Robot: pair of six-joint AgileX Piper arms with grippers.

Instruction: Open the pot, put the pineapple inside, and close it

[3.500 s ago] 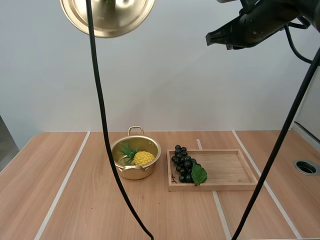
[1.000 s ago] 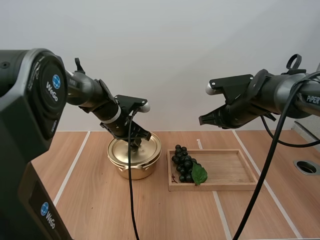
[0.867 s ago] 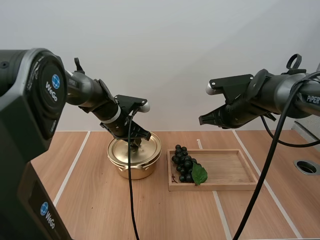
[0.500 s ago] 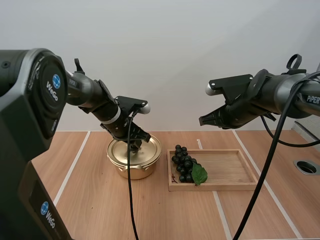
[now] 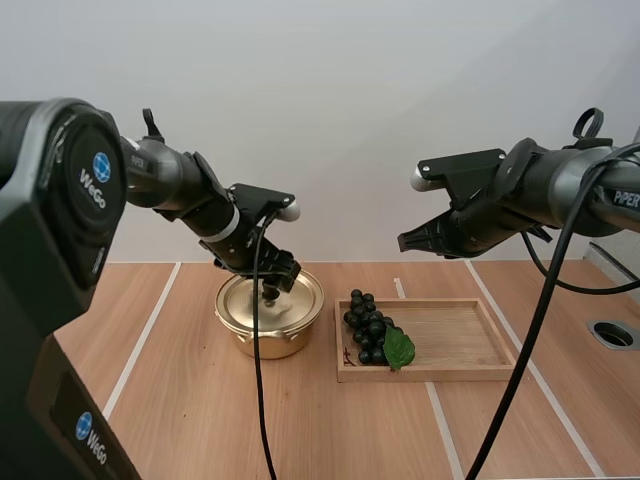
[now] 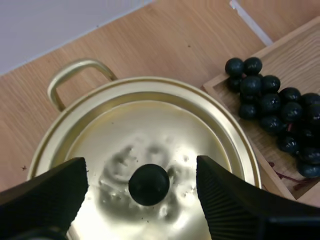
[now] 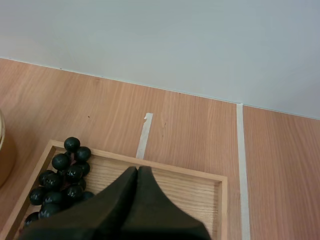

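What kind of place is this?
Probably a robot test bench, not a kitchen: the left arm and right arm reach over a wooden table with white tape lines, bearing a lidded gold pot and a tray of grapes.

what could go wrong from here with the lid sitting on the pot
1. The left pincer stands open around the round black knob of the gold metal lid; retreating at a slant, a finger could catch the knob and drag the lid askew.
2. The gold metal pot sits close to the wooden tray of dark grapes; a shove might knock them.
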